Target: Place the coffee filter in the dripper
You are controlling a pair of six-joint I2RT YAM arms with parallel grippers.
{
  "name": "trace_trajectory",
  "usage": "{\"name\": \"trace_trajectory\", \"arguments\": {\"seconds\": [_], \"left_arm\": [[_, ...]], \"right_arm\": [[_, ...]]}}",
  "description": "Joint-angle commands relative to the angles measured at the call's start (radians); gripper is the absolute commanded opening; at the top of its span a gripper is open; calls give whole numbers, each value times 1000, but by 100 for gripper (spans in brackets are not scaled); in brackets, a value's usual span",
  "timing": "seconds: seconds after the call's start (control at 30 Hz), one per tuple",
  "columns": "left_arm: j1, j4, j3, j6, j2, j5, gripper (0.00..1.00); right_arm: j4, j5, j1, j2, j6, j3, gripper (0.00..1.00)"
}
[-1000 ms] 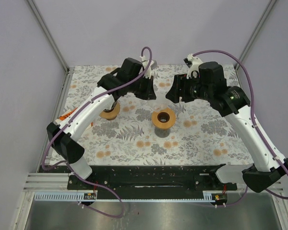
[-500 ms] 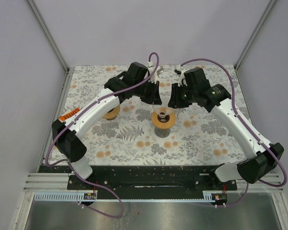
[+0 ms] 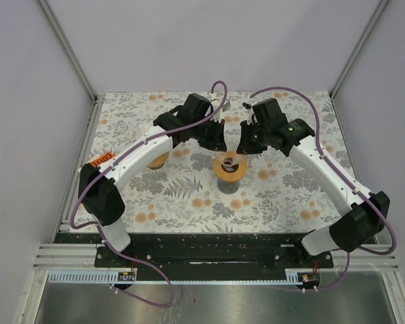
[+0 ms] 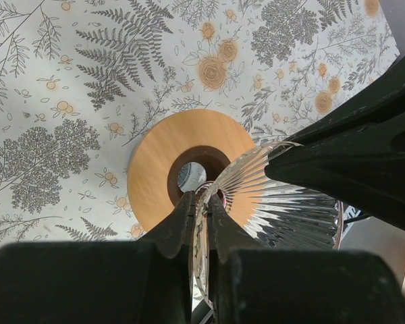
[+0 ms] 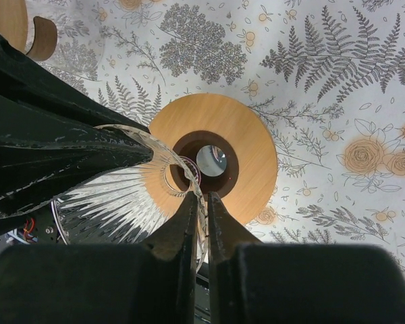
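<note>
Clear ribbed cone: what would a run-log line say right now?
clear ribbed cone: tip at wooden ring hole | left claw: shut on rim | right claw: shut on rim

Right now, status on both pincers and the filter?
Both shut on filter cone rim: left pincer, right pincer. Cone tip over dripper hole. Nothing in between.

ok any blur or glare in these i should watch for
Left wrist: the left claw is a dark, soft-edged mass at the bottom, bright streaks glint on the clear ribbed cone, while the wooden ring and floral cloth are sharp. Right wrist: the same, with the right claw dark. Top external: even light, a soft shadow beside the ring, the cone too small to read.
</note>
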State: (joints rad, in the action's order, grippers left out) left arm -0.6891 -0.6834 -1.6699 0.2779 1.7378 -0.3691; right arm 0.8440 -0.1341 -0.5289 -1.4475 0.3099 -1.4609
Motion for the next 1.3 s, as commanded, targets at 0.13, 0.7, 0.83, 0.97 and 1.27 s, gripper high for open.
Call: {"name": "trace_trajectory", "arguments": {"seconds": [0.13,0.7,0.83,0.97,1.27], "left_arm": [[0,108,33,-23,23,24,0],[-3,160,183,-54,45,44,0],[-15,191,242,-78,42,71,0],[-44,228,300,-101,43,105,0],[-69,231,337,-134,66,141,0]], "right_arm": [[-14,40,-8,-33,-64,20,0],[-69,53,-8,-66,-106,128,0],[-79,36,-8,-68,-101,152,0],[-98,30,-10,-62,-98,183,0],[-135,27,-10,-74,-100,275,0]]}}
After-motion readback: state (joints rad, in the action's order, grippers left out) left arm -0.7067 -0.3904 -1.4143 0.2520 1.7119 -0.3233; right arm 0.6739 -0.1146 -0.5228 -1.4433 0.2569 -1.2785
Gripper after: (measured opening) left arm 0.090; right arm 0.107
